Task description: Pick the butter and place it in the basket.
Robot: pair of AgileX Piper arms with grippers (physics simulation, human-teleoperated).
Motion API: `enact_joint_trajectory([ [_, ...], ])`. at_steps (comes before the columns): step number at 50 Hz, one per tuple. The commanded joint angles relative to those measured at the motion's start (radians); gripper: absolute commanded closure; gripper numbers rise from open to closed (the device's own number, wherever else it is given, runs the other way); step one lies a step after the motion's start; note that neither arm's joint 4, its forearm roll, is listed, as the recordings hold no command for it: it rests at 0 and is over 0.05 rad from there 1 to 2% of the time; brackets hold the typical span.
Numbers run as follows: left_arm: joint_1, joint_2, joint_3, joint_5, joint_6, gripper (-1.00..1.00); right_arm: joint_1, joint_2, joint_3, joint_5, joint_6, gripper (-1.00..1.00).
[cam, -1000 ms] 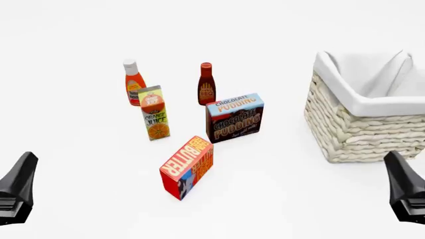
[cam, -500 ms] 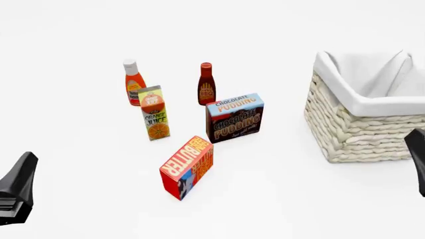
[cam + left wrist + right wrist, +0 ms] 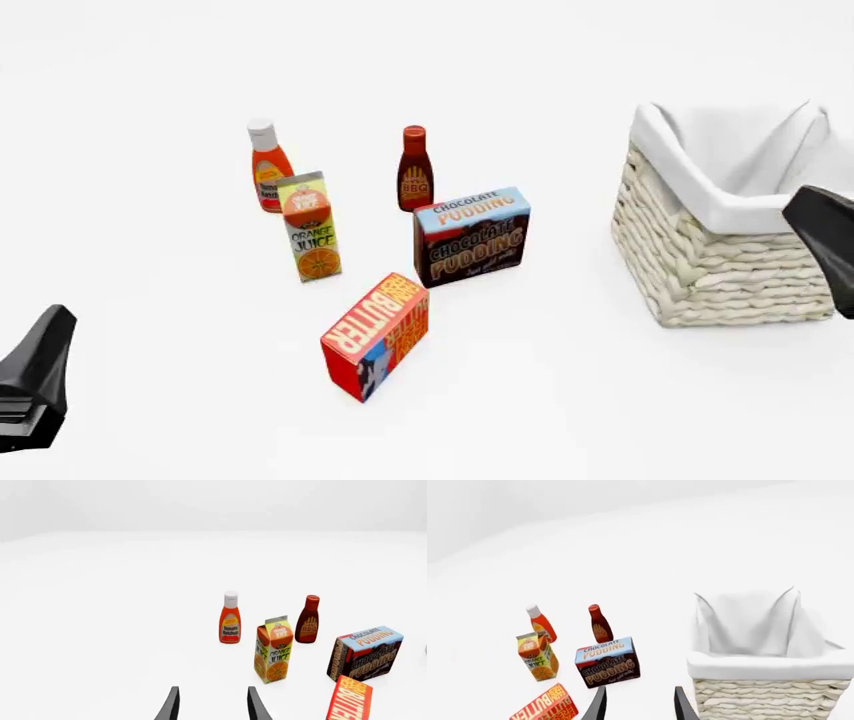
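The butter (image 3: 376,335), a red carton with pale lettering, stands on the table in front of the other groceries. It also shows in the left wrist view (image 3: 349,700) and the right wrist view (image 3: 547,706). The basket (image 3: 721,270), cream wicker with a white liner, stands at the right and shows in the right wrist view (image 3: 760,700). My left gripper (image 3: 51,335) is at the near left, open and empty, its fingers (image 3: 172,706) apart. My right gripper (image 3: 825,235) is at the right edge in front of the basket, open and empty (image 3: 639,707). Both are far from the butter.
Behind the butter stand a brown chocolate pudding box (image 3: 471,236), a slim orange juice carton (image 3: 311,227), a ketchup bottle (image 3: 271,166) and a BBQ sauce bottle (image 3: 415,169). The table is plain white.
My right gripper has risen from the near right corner up along the right edge, level with the basket's rim. The left gripper and all objects have not moved.
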Motion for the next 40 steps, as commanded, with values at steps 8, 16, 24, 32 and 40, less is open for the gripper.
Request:
enact_joint_trajectory([
  [8, 0.000, 0.000, 0.000, 0.000, 0.000, -1.00, 0.076, 0.177, -0.165, 0.082, 0.046, -1.00],
  [16, 0.000, 0.000, 0.000, 0.000, 0.000, -1.00, 0.108, 0.199, -0.249, 0.134, 0.062, -1.00],
  [24, 0.000, 0.000, 0.000, 0.000, 0.000, -1.00, 0.132, 0.240, -0.291, 0.161, 0.082, -1.00],
  [32, 0.000, 0.000, 0.000, 0.000, 0.000, -1.00, 0.157, 0.354, -0.325, 0.166, 0.143, -1.00],
  [40, 0.000, 0.000, 0.000, 0.000, 0.000, -1.00, 0.187, 0.474, -0.346, 0.168, 0.199, -1.00],
])
